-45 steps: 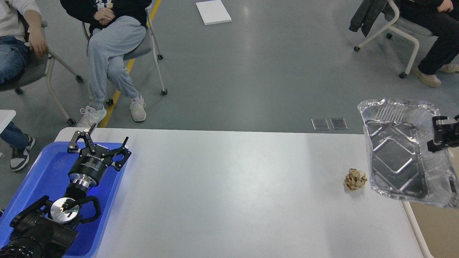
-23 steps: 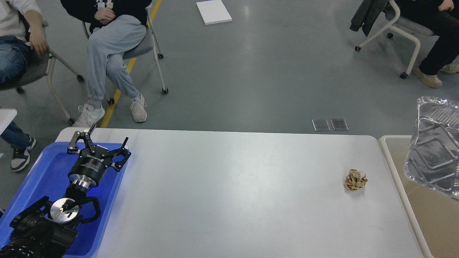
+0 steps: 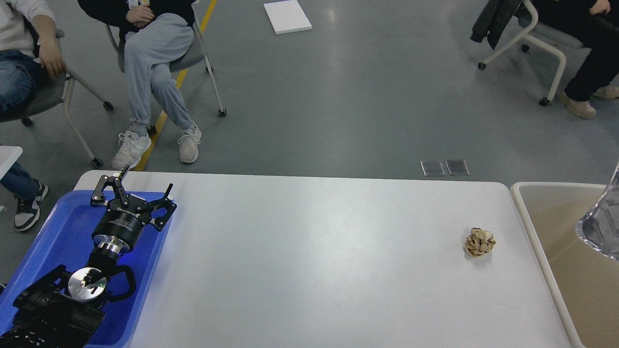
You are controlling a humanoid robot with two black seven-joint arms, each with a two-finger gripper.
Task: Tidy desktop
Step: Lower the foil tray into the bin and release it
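The desktop (image 3: 309, 261) is a wide white-grey tabletop. A crumpled brown paper ball (image 3: 479, 242) lies on it near the right end. My left gripper (image 3: 140, 186) is open and empty, hovering over the blue tray (image 3: 53, 232) at the left end. A shiny foil tray (image 3: 602, 227) shows only as a corner at the right edge, above the beige bin (image 3: 561, 232). My right gripper is out of view.
The beige bin stands just off the table's right end. People sit on wheeled chairs (image 3: 203, 63) beyond the table, left and right. A white board (image 3: 287, 16) lies on the floor far back.
The foil tray has moved right, from over the table's right end to over the beige bin, mostly out of frame, and the right gripper has left the view. My left arm has not moved.
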